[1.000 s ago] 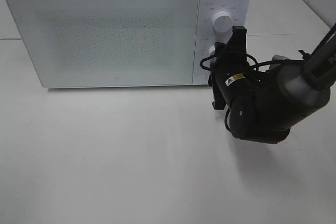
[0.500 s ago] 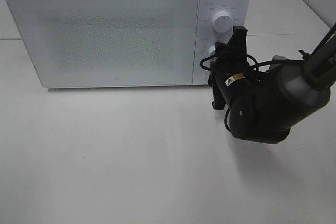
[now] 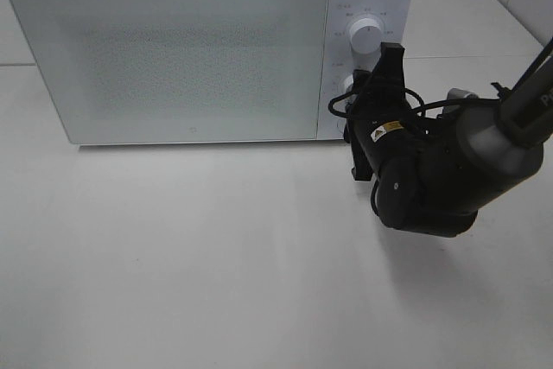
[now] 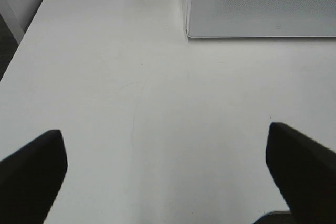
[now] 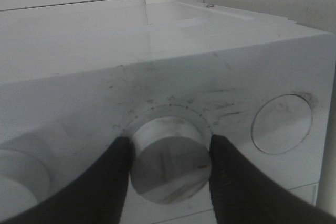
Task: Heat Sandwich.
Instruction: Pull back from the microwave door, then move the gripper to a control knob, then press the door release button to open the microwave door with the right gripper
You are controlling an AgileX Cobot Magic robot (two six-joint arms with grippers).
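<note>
- The white table (image 3: 216,257) lies nearest, bare in front of the microwave.
- The left gripper (image 4: 168,174) hangs above that table with its two dark fingers (image 4: 31,177) spread wide, nothing between them. It does not show in the high view.
- The right arm (image 3: 432,170), dark and bulky, reaches in from the right toward the microwave's control panel.
- The right gripper (image 5: 169,148) is closed part-way around the lower knob (image 5: 170,171), one black finger (image 5: 105,182) touching each side of it.
- Just beside that knob on the panel sits a round button (image 5: 282,124).
- The upper knob (image 3: 365,36) stands free above the gripper.
- The microwave (image 3: 173,49) is white, and its speckled door is shut.
- The sandwich shows in none of the views, so I cannot tell where it is.
</note>
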